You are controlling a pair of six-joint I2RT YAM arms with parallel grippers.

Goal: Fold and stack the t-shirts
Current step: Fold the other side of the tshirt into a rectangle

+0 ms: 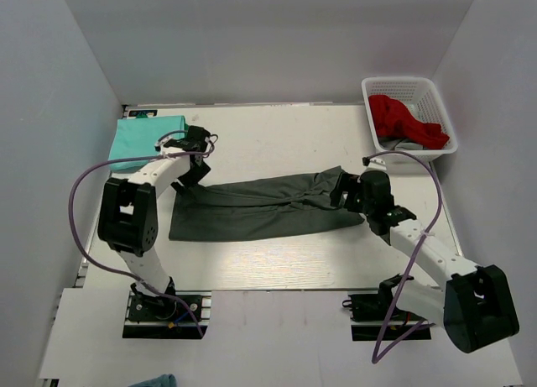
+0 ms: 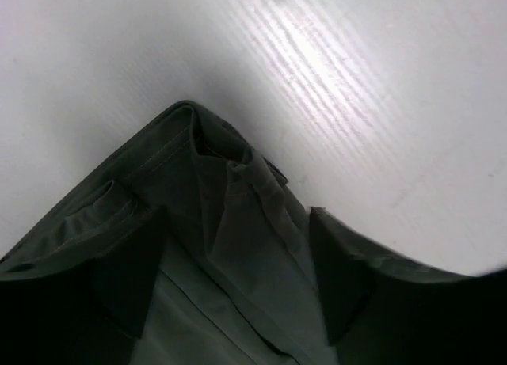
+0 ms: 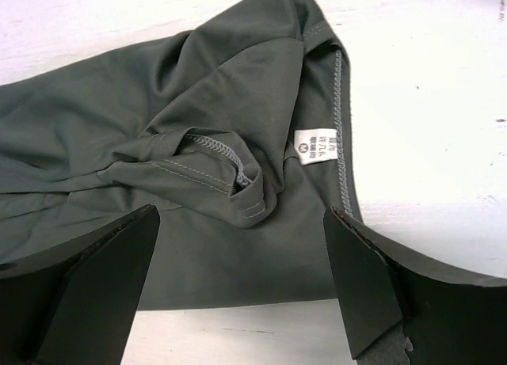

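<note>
While charcoal shirt (image 1: 260,209) lies stretched across worktop (image 1: 277,135), left end effector (image 2: 238,214) gapes astride its far-left corner, right end effector (image 3: 242,214) gapes over its collar edge; folded mint shirt (image 1: 138,139) near left one.

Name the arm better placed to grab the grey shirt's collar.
Right. The right gripper, open, straddles the grey shirt at its collar, label visible; the left gripper sits at the opposite end.

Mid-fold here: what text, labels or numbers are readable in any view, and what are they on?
"M", circled: on the white tag sewn at a seam of the grey t-shirt.
Small print below it on the same tag: too small to read.
Top external and left wrist views: no legible text.
</note>
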